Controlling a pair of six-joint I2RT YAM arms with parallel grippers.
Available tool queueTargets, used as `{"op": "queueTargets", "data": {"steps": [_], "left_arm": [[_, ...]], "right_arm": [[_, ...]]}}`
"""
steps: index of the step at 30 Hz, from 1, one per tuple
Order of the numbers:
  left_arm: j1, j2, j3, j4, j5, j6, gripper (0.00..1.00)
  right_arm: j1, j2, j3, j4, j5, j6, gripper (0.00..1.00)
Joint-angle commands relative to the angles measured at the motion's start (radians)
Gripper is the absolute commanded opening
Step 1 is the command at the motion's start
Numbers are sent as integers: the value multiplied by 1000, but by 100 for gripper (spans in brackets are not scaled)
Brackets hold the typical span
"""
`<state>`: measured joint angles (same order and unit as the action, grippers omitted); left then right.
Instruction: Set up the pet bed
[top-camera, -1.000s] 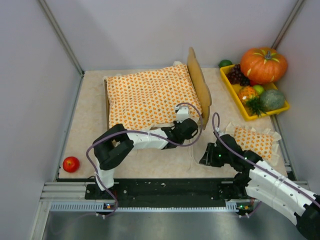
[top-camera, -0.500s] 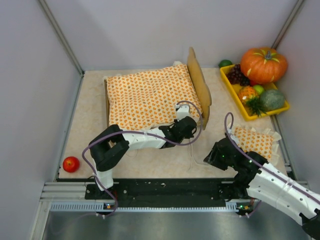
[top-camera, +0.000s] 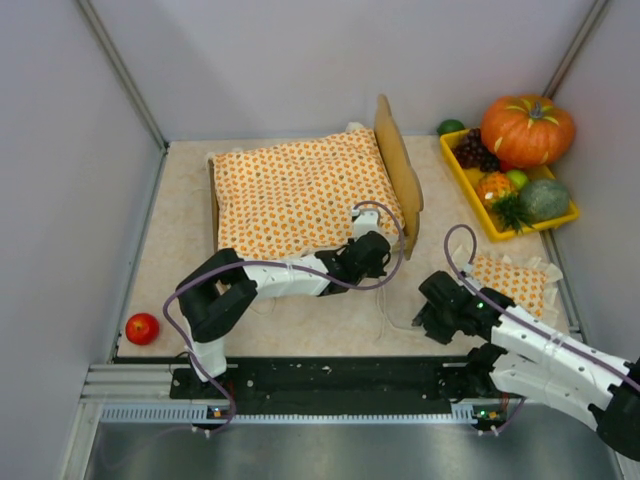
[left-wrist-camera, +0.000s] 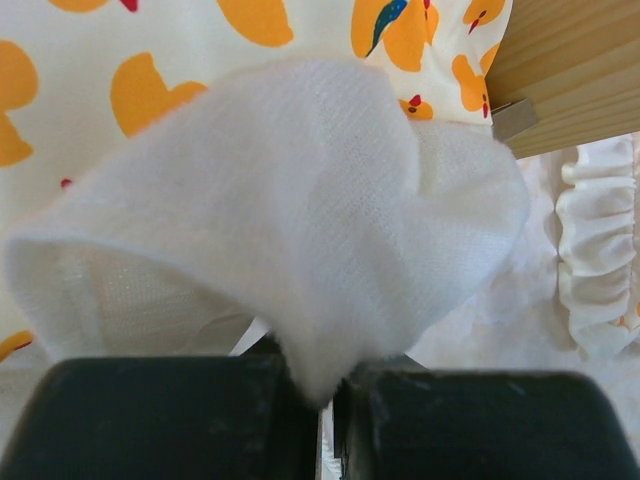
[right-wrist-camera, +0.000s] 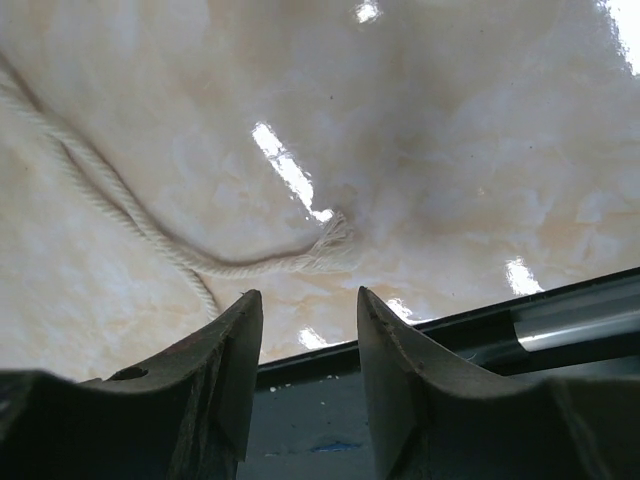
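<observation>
The pet bed (top-camera: 398, 168) lies in the upper middle of the overhead view on a pale marbled table (top-camera: 180, 230). Its tall headboard (top-camera: 402, 190) stands on edge at the bed's right end. An orange-patterned bedspread (top-camera: 295, 195) covers nearly all of the frame.

In the upper right corner a yellow tray (top-camera: 478, 203) holds grapes and other fruit, and a large pumpkin (top-camera: 527, 128) sits at its far end. Below the tray a small ruffled pillow (top-camera: 512, 283) in the same print lies flat, well apart from the bed. A red apple (top-camera: 142, 328) sits at the lower left by the black rail (top-camera: 330, 375). A thin white cord (top-camera: 384, 312) trails across the table between the two arms.

The left gripper (top-camera: 372, 252) is at the bed's lower right corner, just below the foot of the headboard. In the left wrist view its fingers (left-wrist-camera: 160, 420) are pinched together on a fold of the bedspread's white fabric (left-wrist-camera: 300, 210). The orange print is behind the fold and the light wood of the bed is at the upper right (left-wrist-camera: 570, 70).

The right gripper (top-camera: 428, 312) hangs low over bare table to the lower right of the bed, near the pillow but clear of both. In the right wrist view its fingers (right-wrist-camera: 235, 350) stand apart with nothing between them. The cord's frayed end (right-wrist-camera: 325, 238) lies just beyond the tips, and the rail (right-wrist-camera: 450, 340) crosses the lower right.
</observation>
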<state>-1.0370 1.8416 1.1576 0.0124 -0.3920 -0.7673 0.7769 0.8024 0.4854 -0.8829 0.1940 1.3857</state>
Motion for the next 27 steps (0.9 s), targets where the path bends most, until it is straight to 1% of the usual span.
{"op": "queueTargets", "data": {"steps": [1,10,13,17,19,20,24,25,26,27], "left_arm": [[9,-51,-21,70,44,14,0],[17,-47,-41,107,82,10,0],[22,-48,-44,110,88,13,0],[28,-54,-53,116,93,8,0],[31,-59,-58,121,97,6,0],[31,-61,-59,121,97,5,0],[31,-62,-61,121,99,5,0],[31,-65,-62,121,104,2,0],[31,-64,-64,121,107,2,0],[31,-67,-65,123,113,2,0]], "right_arm": [[10,78,44,-10,35,111,42],[9,221,62,44,53,161,41],[10,265,58,64,36,177,41],[9,279,33,82,27,206,34],[10,276,18,85,30,219,33],[10,274,13,88,31,228,30],[10,277,-4,102,36,231,24],[9,279,-19,122,45,231,7],[10,278,-22,131,50,225,1],[9,270,-30,159,59,204,0]]}}
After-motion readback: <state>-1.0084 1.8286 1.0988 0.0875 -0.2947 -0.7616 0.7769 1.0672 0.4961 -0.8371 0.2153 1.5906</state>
